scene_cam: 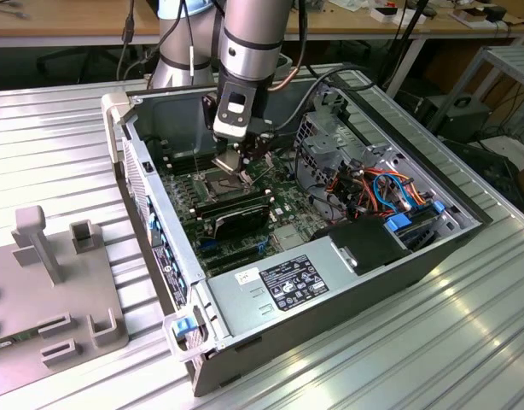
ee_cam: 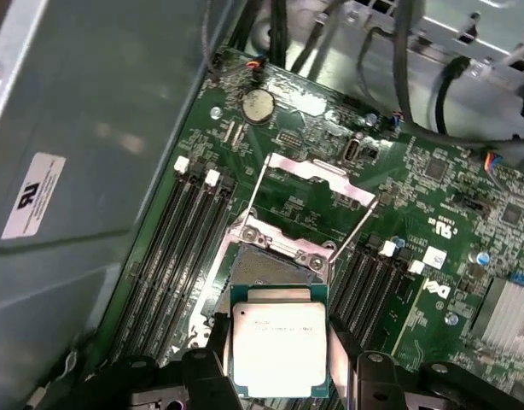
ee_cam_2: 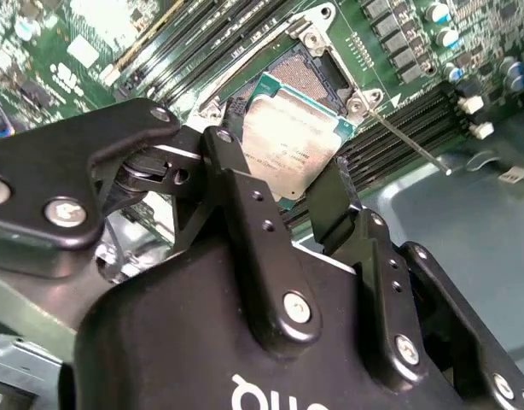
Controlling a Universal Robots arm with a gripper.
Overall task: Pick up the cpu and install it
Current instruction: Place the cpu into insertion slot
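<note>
- The cpu [ee_cam: 279, 340] is shown clamped at two opposite edges between the black fingers [ee_cam: 343, 346] of the end effector [ee_cam_2: 277, 162], its dull grey metal top turned toward both wrist cameras.
- The chip is held above the green motherboard [ee_cam: 433, 222], partly over the open socket [ee_cam: 266, 266] and not seated in it.
- The socket's hinged load plate [ee_cam: 317, 179] is seen raised just beyond the opening, and a thin retaining lever [ee_cam_2: 403, 138] is swung out beside it.
- Rows of dark memory slots [ee_cam: 185, 231] are seen on either side of the socket.
- A round coin cell battery [ee_cam: 259, 105] is mounted farther along the board, past the load plate.
- In the exterior view, the robot arm [scene_cam: 253, 43] is pictured reaching down into an opened computer case [scene_cam: 160, 222] laid on its side on a ribbed metal table [scene_cam: 373, 359].
- A labelled power supply [scene_cam: 296, 282] is seated at the case's near end.
- A grey slotted fixture block [scene_cam: 49, 290] is set on the table at the exterior view's left.
</note>
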